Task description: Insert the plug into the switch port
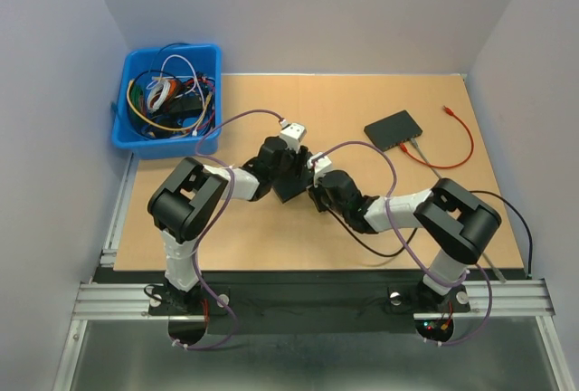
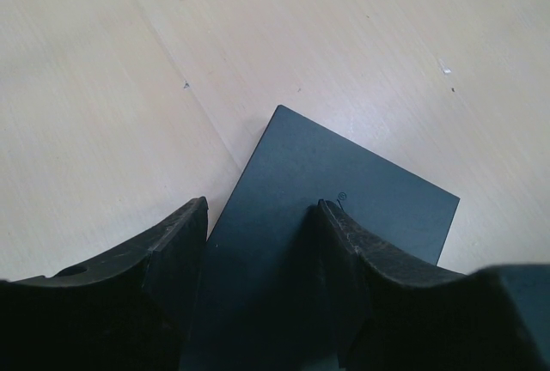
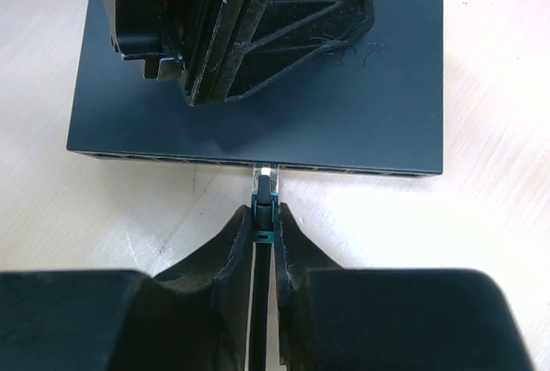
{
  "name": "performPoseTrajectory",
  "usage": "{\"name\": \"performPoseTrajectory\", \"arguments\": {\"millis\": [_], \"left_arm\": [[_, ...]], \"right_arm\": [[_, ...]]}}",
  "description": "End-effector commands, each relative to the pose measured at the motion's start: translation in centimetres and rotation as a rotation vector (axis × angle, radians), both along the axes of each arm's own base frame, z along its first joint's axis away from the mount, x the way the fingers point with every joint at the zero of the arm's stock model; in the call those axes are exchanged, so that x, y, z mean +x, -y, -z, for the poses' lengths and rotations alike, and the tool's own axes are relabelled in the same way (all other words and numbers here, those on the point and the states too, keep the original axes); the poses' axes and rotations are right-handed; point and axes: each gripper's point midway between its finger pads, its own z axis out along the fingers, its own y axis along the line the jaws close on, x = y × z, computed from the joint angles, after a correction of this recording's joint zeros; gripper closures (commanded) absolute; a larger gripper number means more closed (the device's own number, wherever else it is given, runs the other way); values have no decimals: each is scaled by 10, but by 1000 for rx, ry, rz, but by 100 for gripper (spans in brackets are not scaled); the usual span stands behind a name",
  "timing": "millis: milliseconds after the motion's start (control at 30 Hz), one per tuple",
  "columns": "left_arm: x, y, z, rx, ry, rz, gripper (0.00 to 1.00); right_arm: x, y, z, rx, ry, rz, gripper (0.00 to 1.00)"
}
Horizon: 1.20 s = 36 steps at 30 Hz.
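Pale walls close in on three sides of a wooden table (image 1: 226, 237). At its far left corner sits a blue bin (image 1: 122, 138), overhanging the table edge and filled with a tangle of cables (image 1: 167, 97) in many colours. Near the far right lies a second switch (image 1: 394, 128) with an orange cable (image 1: 461, 133) looping beside it. Both arms meet mid-table over a black network switch (image 1: 291, 194); bare wood lies open on the near side and to the far middle.

From the left wrist, the left gripper (image 2: 262, 208) stands over the network switch with its fingers apart; one finger (image 2: 176, 251) sits at the switch's long edge, the other (image 2: 344, 251) above its top face. Pale tabletop spreads free beyond the switch's far corner.

From the right wrist, the right gripper (image 3: 265, 209) is pinched on a teal plug (image 3: 265, 184), its dark cable running back between the fingers. The plug's clear tip meets the front face of the network switch, just right of the middle; whether it sits inside a port cannot be told. The left gripper bears on the switch's top; open table lies along both of the switch's sides.
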Motion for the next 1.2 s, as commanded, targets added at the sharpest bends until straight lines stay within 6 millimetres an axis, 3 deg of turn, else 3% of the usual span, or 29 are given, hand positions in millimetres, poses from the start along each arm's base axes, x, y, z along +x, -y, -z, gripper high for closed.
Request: {"name": "performPoseTrajectory", "arguments": {"millis": [0,100,200,300,333,433,500,767,833,900,933,1033,1167], "left_arm": [[-150,25,79,37,-529,322,39],[-145,20,81,35,-532,293,39],[-140,15,78,19,-526,269,39],[-134,14,71,0,-501,259,39],[-131,12,70,1,-496,245,39],[-123,5,69,-3,-486,206,39],[-117,-1,67,-11,-476,173,39],[-89,-28,43,-65,-392,22,39],[-87,-30,43,-68,-391,10,39],[-85,-33,43,-70,-391,-6,38],[-84,-33,41,-73,-388,-6,38],[-80,-38,36,-78,-368,-37,35],[-75,-43,24,-92,-326,-65,31]], "right_arm": [[76,-25,-178,396,474,114,100],[82,-16,-149,355,433,175,100],[83,-8,-137,342,414,215,95],[76,-5,-139,341,407,200,78],[74,-4,-145,350,412,196,64],[72,-1,-149,340,410,201,48],[71,4,-150,328,411,218,44],[59,25,-157,324,392,268,37],[53,36,-171,348,399,298,36],[47,49,-169,327,370,340,36],[41,56,-184,354,378,349,36],[21,70,-169,338,277,364,32],[-4,67,-141,327,119,315,31]]}}
